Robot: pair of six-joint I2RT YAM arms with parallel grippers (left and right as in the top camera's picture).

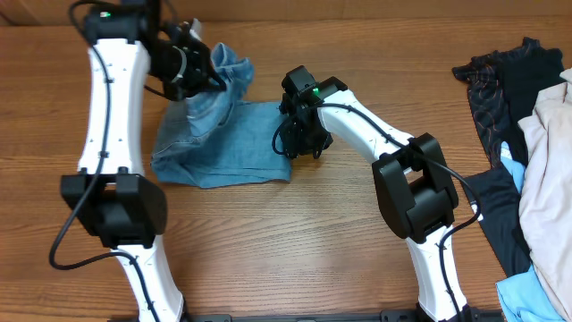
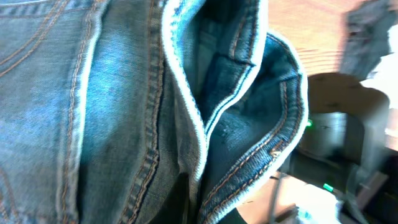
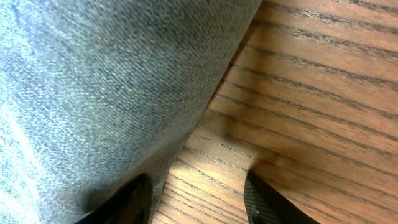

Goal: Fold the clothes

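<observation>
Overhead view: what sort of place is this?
Likely a robotics lab bench for laundry folding: white left arm and right arm at a wood-grain table, jeans on it, a garment pile at one side.

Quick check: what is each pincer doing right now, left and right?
Left pincer: closed on the jeans, holding a bunch of denim up.
Right pincer: open at the jeans' edge, holding nothing.

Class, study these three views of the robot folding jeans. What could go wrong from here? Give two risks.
1. The left jaws pinch a bunched waistband of the jeans; the lifted cloth may slip or fold crooked.
2. The right jaws stand open at the jeans' edge, with bare table between them; closing there may miss the denim.
</observation>
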